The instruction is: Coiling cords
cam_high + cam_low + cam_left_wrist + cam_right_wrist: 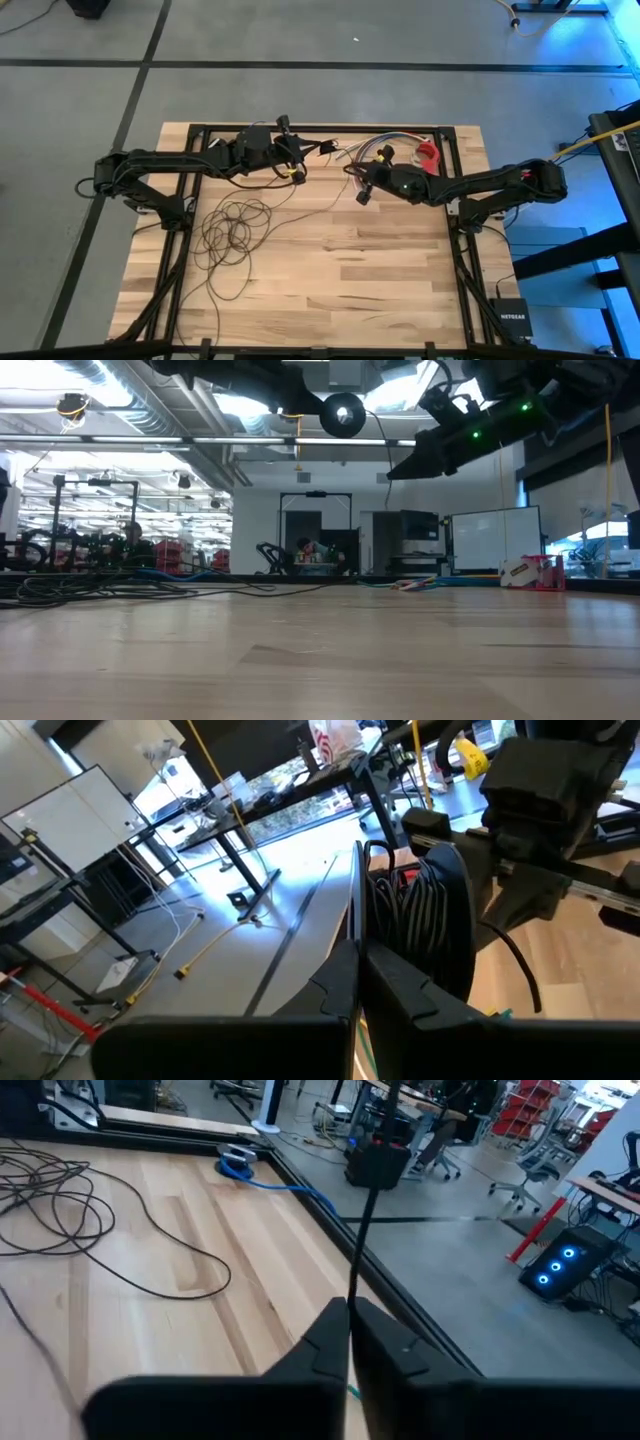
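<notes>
High view: my left fingers and my right fingers hang above the far half of the bench, while most of the cords sprawl in loose loops on my left side; left wrist view: my fingers are clenched on the rim of a black spool, cord wound on it. Right wrist view: my fingers pinch the wire running onward; pulling now could, I judge, snag the tangled loops.

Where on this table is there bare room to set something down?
The near right wood of the table, beside the loose cords, is bare. The far edge is crowded: the left claw, right claw and multicoloured wires.
</notes>
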`<state>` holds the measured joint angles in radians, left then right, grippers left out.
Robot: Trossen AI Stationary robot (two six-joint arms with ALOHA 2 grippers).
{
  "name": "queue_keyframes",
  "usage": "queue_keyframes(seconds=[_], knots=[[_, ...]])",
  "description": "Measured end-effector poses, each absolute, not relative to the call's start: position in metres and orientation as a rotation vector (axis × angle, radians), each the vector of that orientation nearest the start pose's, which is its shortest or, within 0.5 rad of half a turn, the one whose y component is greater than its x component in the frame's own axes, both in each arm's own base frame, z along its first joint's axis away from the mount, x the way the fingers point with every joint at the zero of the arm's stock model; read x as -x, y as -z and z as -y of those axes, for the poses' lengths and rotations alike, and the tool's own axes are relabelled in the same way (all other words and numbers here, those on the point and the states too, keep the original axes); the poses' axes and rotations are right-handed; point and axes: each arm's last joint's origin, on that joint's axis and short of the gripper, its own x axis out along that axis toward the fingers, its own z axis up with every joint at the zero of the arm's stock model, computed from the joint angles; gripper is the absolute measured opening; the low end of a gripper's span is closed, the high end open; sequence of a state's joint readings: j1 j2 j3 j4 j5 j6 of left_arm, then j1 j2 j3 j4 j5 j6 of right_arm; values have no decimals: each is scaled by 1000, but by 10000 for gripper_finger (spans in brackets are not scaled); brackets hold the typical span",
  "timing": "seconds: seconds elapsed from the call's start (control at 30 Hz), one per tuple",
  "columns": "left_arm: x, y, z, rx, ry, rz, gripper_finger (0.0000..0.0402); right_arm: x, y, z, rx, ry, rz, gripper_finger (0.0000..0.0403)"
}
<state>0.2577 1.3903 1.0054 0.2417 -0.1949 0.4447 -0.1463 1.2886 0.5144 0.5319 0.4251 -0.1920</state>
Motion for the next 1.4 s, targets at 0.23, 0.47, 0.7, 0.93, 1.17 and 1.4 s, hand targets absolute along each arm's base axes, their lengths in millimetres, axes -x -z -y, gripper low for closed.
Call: queue_keyframes(seconds=[0.23, 0.47, 0.7, 0.93, 1.17, 1.4], knots=[[-306, -316, -86, -401, -422, -204, 5, -252, -207, 51, 235, 561, -271, 10], [-308, -324, -83, -351, -334, -87, 5, -259, -210, 54, 302, 570, -194, 7], [-308, -335, -81, -332, -270, 36, 5, -267, -212, 61, 321, 568, -105, 4], [-307, -341, -80, -338, -279, 101, 5, -290, -218, 65, 340, 505, -89, 5], [-308, -336, -80, -355, -272, 52, 5, -300, -221, 67, 337, 502, -84, 5], [-308, -332, -81, -384, -266, 2, 5, -301, -216, 64, 347, 404, -132, 48]])
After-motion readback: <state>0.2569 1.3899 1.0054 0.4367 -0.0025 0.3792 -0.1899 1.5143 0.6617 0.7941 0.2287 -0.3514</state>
